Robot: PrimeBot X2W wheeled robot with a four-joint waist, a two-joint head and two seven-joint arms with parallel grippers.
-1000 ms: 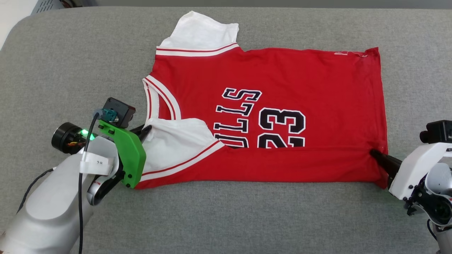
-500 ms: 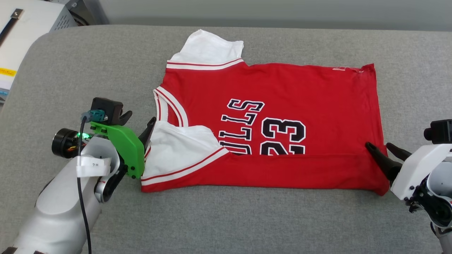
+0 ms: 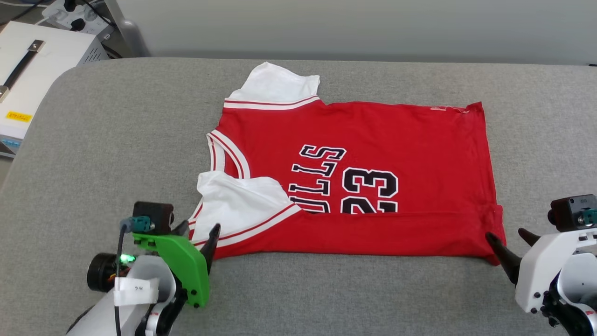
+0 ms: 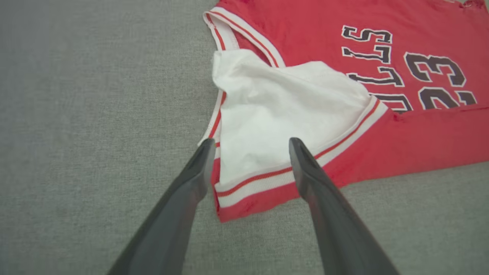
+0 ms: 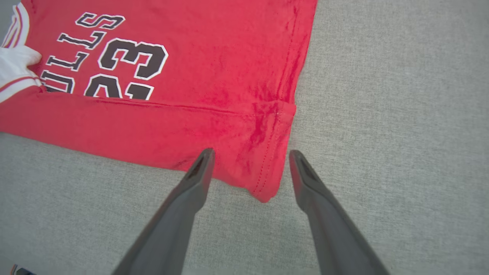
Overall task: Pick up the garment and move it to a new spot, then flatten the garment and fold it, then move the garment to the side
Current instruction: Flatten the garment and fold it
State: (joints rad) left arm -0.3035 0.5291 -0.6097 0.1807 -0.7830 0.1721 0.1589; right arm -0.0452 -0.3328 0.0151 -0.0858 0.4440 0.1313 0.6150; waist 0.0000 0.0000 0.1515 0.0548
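Note:
The garment (image 3: 373, 140), a red shirt with white sleeves and a black "BULLS 23" print, lies flat on the grey padded surface. Its near edge is folded up over the lower part of the print, and the near white sleeve (image 4: 282, 107) lies folded onto the front. My left gripper (image 3: 198, 229) is open just off the near left corner, its fingers straddling the striped sleeve trim in the left wrist view (image 4: 252, 142). My right gripper (image 3: 506, 235) is open at the near right corner; in the right wrist view (image 5: 251, 152) the hem corner (image 5: 267, 183) lies between its fingers.
The grey padded surface (image 3: 116, 140) stretches well beyond the shirt on every side but the back, where the far white sleeve almost reaches its edge. Off its far left corner stands a white box with a black handle (image 3: 32, 70), and cables and a power strip (image 3: 70, 9) lie behind it. A pale wall runs along the back.
Both grippers have opened and let go of the garment's near corners, then drawn back toward me. The folded edge stays put. The head camera has tilted, shifting the whole picture.

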